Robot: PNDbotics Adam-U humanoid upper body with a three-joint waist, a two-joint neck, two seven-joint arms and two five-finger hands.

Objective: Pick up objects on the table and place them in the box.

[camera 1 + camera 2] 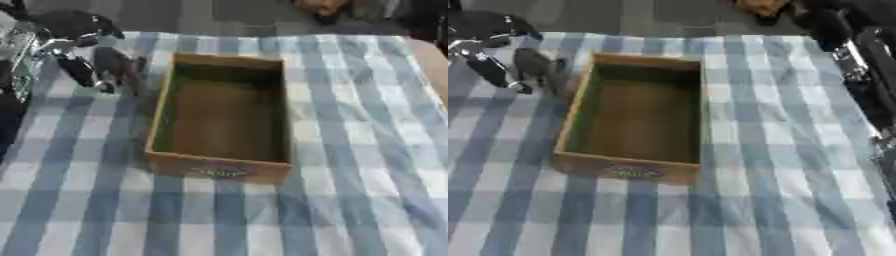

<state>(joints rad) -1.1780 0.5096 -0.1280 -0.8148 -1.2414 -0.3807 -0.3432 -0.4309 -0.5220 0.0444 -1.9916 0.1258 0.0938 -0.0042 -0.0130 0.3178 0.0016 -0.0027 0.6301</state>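
An open wooden box [220,169] stands in the middle of the checked cloth, and its inside looks empty. My left hand [77,69], black with silver joints, reaches in from the upper left and hangs just left of the box's far left corner. A small dark grey thing [112,65] shows right beside the hand, close to the box's left wall. Whether the hand holds it is unclear. My right arm [857,65] runs down the right edge of the right eye view, and its hand shows at the upper right.
A blue and white checked cloth [350,190] covers the table. The table's bare edge [433,65] shows at the far right. Dark shapes lie beyond the far edge of the table.
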